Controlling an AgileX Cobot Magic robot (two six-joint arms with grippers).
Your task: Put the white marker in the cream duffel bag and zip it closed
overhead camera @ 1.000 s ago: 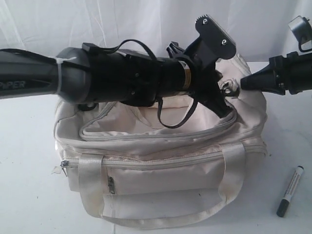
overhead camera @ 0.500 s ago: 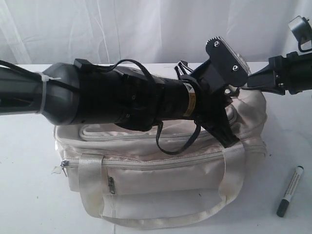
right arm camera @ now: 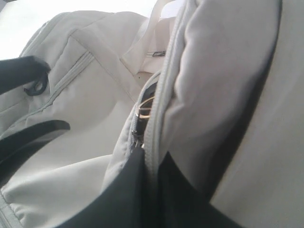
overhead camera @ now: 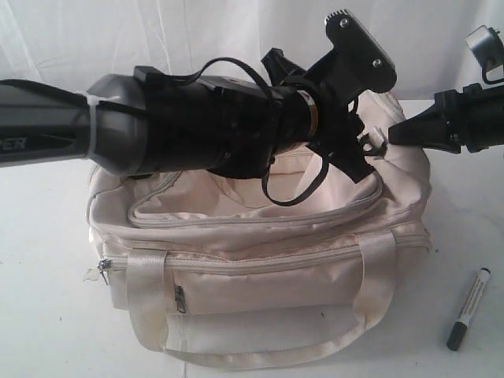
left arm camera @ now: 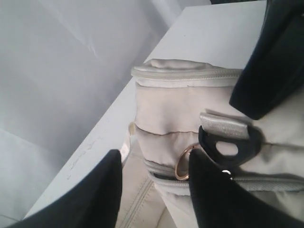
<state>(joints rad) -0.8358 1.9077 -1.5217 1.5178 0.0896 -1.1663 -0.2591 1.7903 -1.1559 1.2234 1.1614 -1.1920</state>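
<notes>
Cream fabric, one item: the cream duffel bag (overhead camera: 260, 291), centre of the exterior view, standing on a white table (overhead camera: 47, 315) with its front pocket and webbing handles toward the camera. The top flap lies down; how far its zip has run cannot be told.

Left gripper (left arm camera: 154, 160): carried across the bag from the left of the frame to its upper right end. Its fingers (left arm camera: 95, 199) stand well apart and hold nothing. Between them in the left wrist view sits a gold zip ring (left arm camera: 183, 162), just beside one finger, with a black strap loop (left arm camera: 228, 145) beyond that finger. This placement probably lines the ring up for a pull.

Right gripper (overhead camera: 391, 135): enters from the right edge and touches the bag's right end. In the right wrist view its fingers sit narrow, apparently pinched on the seam beside the zip, most likely to brace soft cloth that would otherwise drag along with the slider.

White marker (overhead camera: 469, 308): lower right, flat on the table, well apart from the bag and both grippers, untouched. Judged step: opening the bag; loading and closing remain.
</notes>
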